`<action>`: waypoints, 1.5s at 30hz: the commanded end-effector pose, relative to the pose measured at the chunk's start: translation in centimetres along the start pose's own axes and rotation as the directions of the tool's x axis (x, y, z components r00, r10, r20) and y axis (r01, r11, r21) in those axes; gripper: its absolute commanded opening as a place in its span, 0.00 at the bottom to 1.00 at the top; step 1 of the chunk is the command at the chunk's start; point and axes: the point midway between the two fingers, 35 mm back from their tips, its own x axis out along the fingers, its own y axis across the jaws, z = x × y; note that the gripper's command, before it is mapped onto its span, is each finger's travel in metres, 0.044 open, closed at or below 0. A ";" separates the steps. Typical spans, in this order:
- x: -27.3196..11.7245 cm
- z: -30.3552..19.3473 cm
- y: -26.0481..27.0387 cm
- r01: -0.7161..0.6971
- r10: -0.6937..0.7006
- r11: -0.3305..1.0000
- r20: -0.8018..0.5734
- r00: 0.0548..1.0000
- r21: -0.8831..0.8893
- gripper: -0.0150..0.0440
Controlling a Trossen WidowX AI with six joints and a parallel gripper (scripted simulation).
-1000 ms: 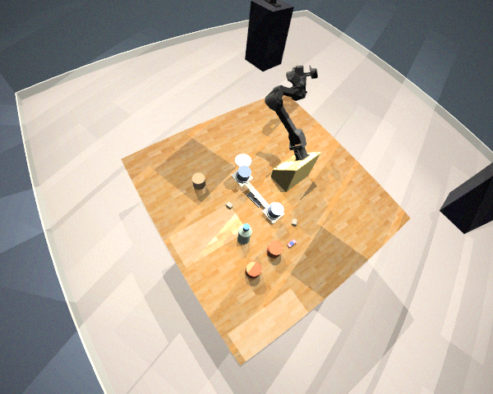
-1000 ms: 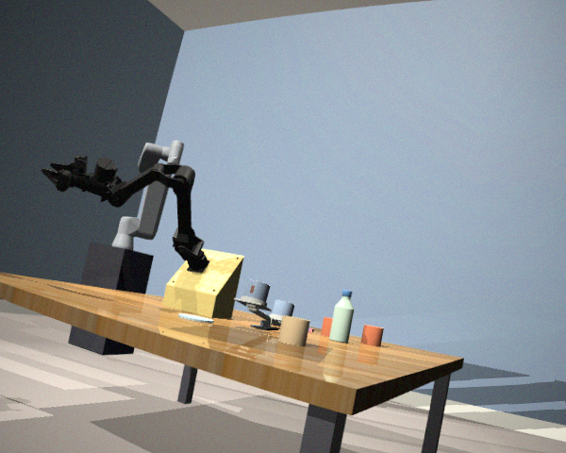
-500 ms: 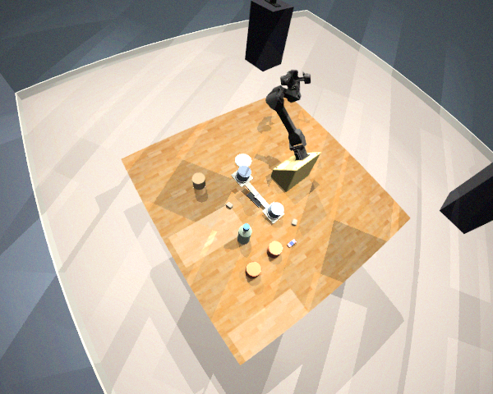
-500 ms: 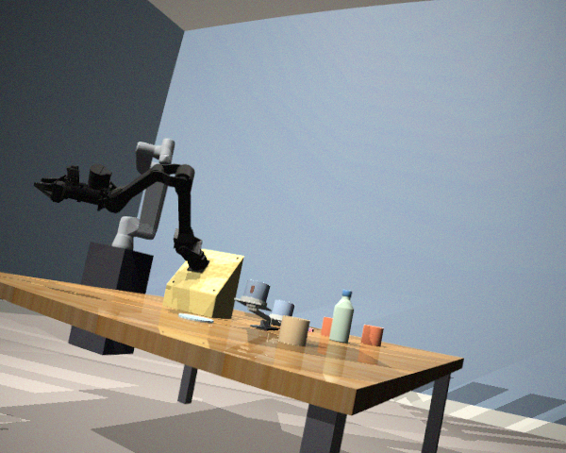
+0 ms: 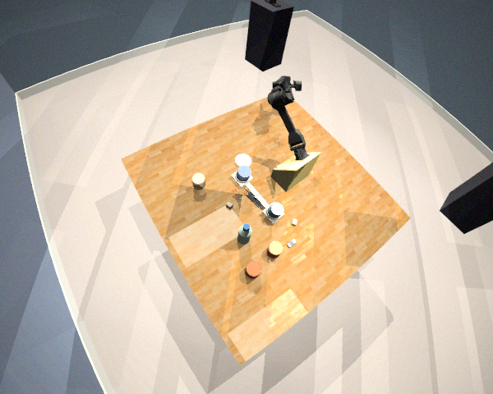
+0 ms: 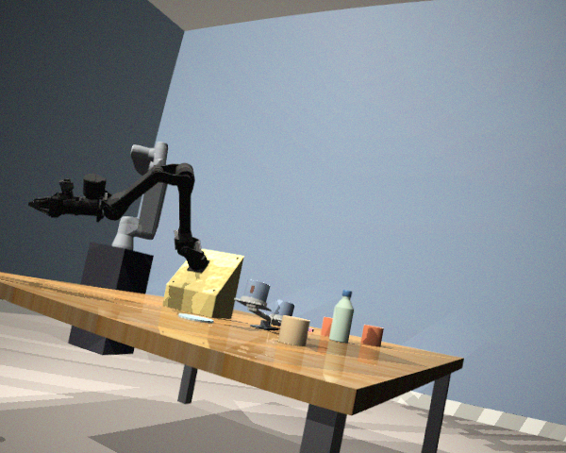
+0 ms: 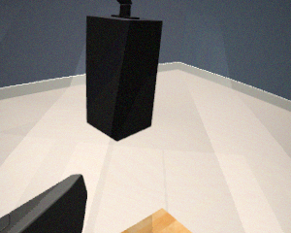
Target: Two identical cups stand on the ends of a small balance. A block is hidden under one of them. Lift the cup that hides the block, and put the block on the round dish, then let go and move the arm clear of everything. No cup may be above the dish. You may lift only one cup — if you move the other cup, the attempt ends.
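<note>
One blue-grey cup [image 5: 243, 173] [image 6: 258, 291] stands upright on the balance end nearer the dish. The other cup [image 5: 275, 209] [image 6: 287, 309] stands on the far end, which sits lower in the exterior view. The balance beam [image 5: 257, 195] is tilted between them. The white round dish [image 5: 242, 160] [image 6: 195, 318] lies on the table beside the nearer cup, with nothing seen on it. No block shows under either cup. My gripper [image 6: 32, 203] [image 7: 196, 171] is open and empty, high up and far from cups and dish, pointing away from them.
The arm stands on a yellow wedge [image 5: 298, 176] [image 6: 192, 297]. A beige cup [image 5: 199, 180] [image 6: 293, 330], a green bottle [image 5: 244, 235] [image 6: 341, 322], orange cups [image 5: 275, 249] [image 5: 253, 269] and small pieces [image 5: 229, 205] [image 5: 294, 222] [image 5: 292, 243] are on the table around the balance.
</note>
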 end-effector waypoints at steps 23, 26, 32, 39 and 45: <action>-6.4 -11.9 19.0 -0.218 0.325 0.929 -0.377 0.867 0.299 1.00; -8.1 -12.9 21.1 -0.243 0.363 0.918 -0.416 0.834 0.313 1.00; -12.1 -14.5 25.1 -0.296 0.436 0.893 -0.488 0.756 0.339 1.00; -17.5 -15.8 29.2 -0.364 0.514 0.857 -0.561 0.649 0.364 1.00; -22.7 -16.5 31.9 -0.421 0.568 0.821 -0.618 0.543 0.385 1.00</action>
